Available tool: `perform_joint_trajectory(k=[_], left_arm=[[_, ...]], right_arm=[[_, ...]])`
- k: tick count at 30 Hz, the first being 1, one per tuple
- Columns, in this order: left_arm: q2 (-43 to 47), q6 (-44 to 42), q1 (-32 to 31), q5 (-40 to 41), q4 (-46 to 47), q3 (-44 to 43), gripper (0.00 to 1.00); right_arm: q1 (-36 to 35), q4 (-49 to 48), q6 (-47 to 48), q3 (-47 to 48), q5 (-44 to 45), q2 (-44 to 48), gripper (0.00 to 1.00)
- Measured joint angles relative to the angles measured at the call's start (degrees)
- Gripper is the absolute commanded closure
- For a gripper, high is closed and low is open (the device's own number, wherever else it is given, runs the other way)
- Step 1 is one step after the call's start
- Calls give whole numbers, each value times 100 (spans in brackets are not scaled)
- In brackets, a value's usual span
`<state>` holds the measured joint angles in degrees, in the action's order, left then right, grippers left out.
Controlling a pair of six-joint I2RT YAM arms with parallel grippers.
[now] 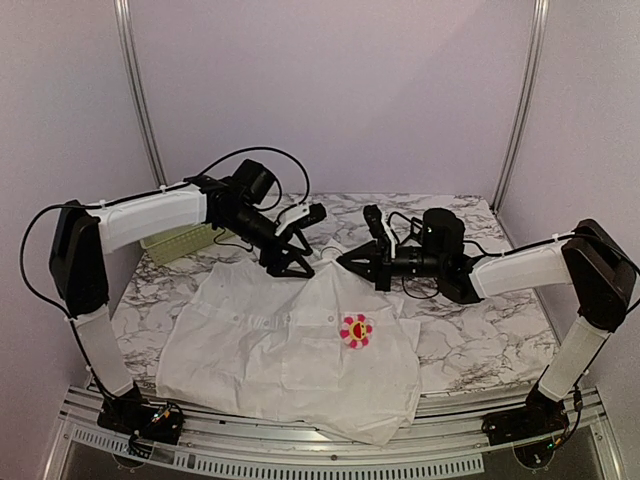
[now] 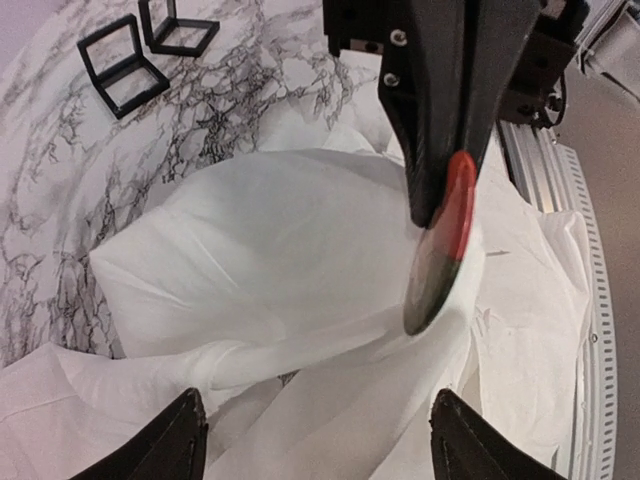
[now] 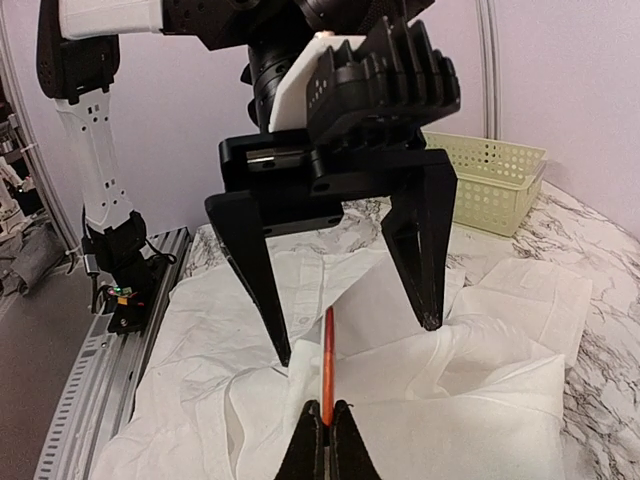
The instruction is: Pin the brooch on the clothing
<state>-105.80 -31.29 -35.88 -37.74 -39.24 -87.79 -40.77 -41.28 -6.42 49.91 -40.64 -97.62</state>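
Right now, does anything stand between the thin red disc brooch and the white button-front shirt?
Nothing visible does. The right gripper holds the red brooch edge-on over the bunched white shirt; the open left gripper straddles it without blocking.

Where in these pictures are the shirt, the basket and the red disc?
shirt [image 1: 270, 350]: top view, on its front panel.
basket [image 3: 490, 185]: right wrist view, on its perforated side wall.
red disc [image 2: 450, 215]: left wrist view, on its red upper part.

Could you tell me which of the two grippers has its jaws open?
The left gripper: its black fingers stand wide apart above the white shirt, holding nothing, whereas the right gripper is shut on a thin red disc.
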Motion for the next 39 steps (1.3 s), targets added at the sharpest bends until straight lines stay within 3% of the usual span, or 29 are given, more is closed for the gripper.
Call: perform_joint_trajectory(k=[7,14,21,29,31,39], left_arm=[[236,118,133,-625,409,4,25],[304,199,28,-892,994,507,35],[304,468,-52,-979,1637,691,65],[304,743,-103,-1187,1755,726,99],[304,809,-114,-1222,1749,734,100],[304,1353,-131,-1207,1762,748,100]], right_arm=[[33,2,-4,2,-179,-11,100],[35,44,17,39,-221,-17,100],[35,105,39,122,-299,-39,100],[63,181,105,225,-304,-70,100],[81,188,122,227,-317,-81,100],[125,396,203,278,-205,-85,71]])
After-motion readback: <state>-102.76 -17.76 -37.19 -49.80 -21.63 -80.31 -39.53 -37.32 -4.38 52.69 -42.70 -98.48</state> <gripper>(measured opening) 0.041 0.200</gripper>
